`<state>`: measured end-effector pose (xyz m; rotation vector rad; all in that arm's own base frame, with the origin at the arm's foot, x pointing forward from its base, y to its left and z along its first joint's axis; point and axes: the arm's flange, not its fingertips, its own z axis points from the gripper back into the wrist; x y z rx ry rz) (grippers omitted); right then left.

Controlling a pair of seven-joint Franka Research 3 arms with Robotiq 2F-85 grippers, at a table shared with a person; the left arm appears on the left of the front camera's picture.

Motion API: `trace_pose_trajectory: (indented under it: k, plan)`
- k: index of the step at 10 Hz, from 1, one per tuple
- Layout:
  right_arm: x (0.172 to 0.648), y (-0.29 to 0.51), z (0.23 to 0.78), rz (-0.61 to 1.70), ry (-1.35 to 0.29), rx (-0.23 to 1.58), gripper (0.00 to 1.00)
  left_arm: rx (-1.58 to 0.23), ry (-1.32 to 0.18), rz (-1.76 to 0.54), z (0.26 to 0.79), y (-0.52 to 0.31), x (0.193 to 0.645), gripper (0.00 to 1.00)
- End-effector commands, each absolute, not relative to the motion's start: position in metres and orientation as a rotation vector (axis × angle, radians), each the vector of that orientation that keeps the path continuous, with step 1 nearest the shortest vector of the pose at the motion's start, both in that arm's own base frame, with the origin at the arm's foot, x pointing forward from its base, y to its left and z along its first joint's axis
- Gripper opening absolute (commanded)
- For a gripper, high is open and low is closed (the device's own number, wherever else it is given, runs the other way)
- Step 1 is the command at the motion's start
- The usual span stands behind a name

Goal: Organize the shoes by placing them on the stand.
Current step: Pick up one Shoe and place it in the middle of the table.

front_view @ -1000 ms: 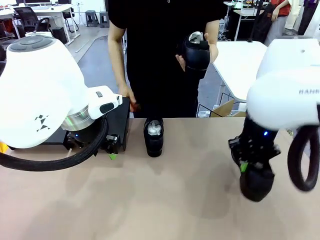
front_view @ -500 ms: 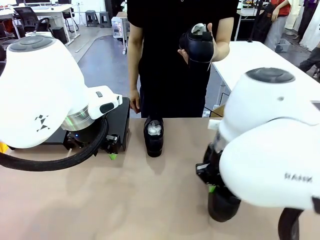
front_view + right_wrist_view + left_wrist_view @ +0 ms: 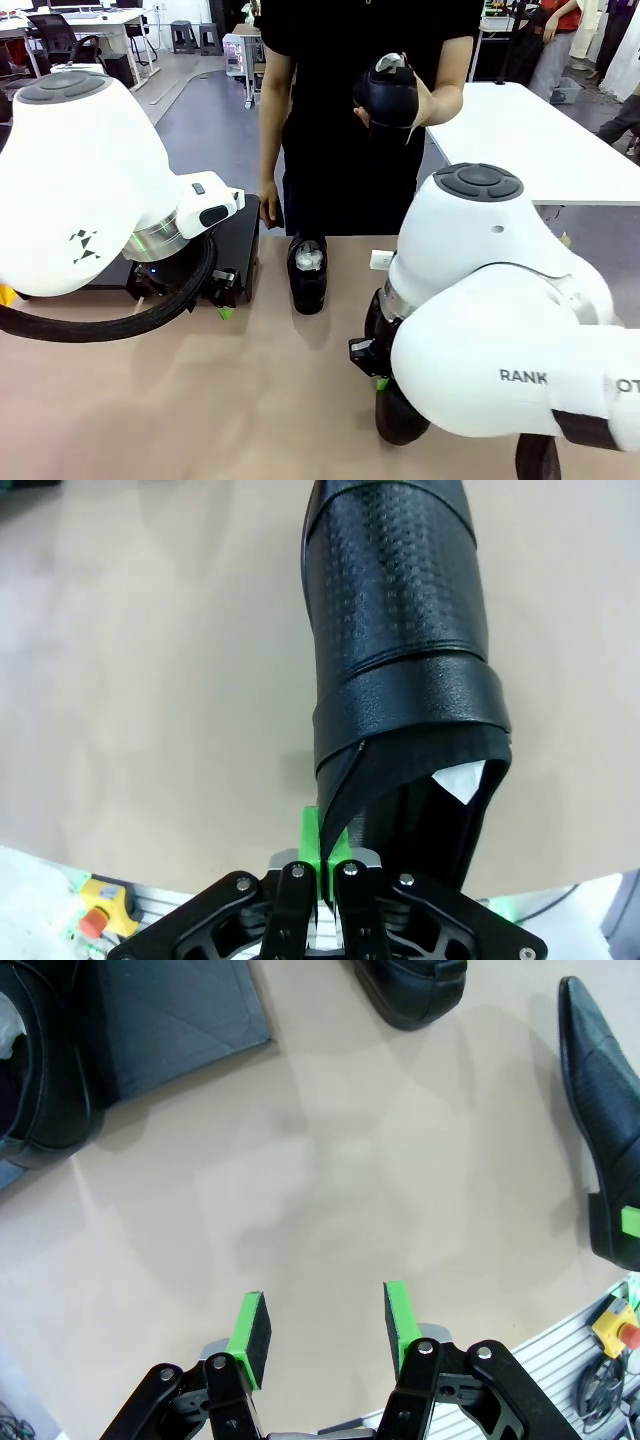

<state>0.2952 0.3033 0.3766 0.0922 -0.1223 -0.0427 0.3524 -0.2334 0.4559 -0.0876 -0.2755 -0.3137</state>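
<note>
The right gripper (image 3: 323, 838) is pinched tight on the thin leather rim at the heel opening of one shoe (image 3: 395, 630), which hangs about level from it. I judge that its narrow jaws take the rim because the shoe's body is too wide for them. In the front view this carried shoe (image 3: 400, 418) sits low over the table (image 3: 200, 400); the arm hides its underside, so whether it touches the surface is unclear. The left gripper (image 3: 325, 1325) hovers empty, pads apart, over bare table near the stand (image 3: 170, 1020), ready for a pick. A second shoe (image 3: 307, 272) stands on the table just beside the stand, not yet on it. The person's hand (image 3: 432, 100) holds a third shoe (image 3: 388, 95) up, well above the table.
</note>
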Motion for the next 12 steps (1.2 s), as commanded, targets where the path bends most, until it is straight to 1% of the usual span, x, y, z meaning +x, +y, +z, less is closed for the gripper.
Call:
trace_pose_trajectory:
  k: [1,7,9,10,12]
  plan:
    - [0.304,0.325,0.370,-0.014,-0.131,0.079,0.00,-0.086,-0.277,-0.301,0.457,-0.233,0.352,0.61]
    - [0.307,0.335,0.357,0.017,-0.096,0.106,0.00,-0.086,-0.277,-0.301,0.457,-0.233,0.352,0.61]
    - [0.308,0.335,0.354,0.034,-0.039,0.099,0.00,-0.086,-0.277,-0.301,0.457,-0.233,0.352,0.61]
    - [0.308,0.333,0.355,0.025,-0.014,0.105,0.10,-0.086,-0.277,-0.301,0.457,-0.233,0.352,0.61]
    - [0.307,0.330,0.358,0.016,-0.013,0.130,0.47,-0.086,-0.277,-0.301,0.457,-0.233,0.352,0.61]
